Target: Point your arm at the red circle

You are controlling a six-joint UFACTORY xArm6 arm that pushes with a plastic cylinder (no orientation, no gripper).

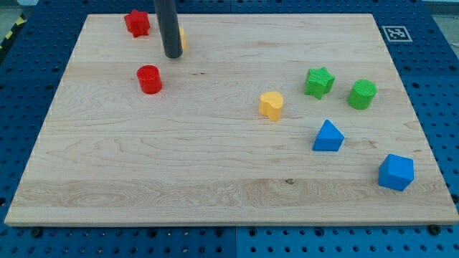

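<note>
My tip [173, 56], a bare dark rod with no fingers to open or close, stands just up-right of the red round block [149, 79], near enough to point at it.

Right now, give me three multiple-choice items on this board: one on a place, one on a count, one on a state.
1. Where is my tip relative to the red circle?
A. toward the view's top and right
B. at its left
C. below it

2. How many green blocks?
A. one
B. two
C. four

3. Is my tip touching the red circle?
A. yes
B. no, apart
C. it rests on top

Answers:
1 A, the rod ends above-right of it.
2 B, green star and green cylinder.
3 B, bare wood shows between them.
</note>
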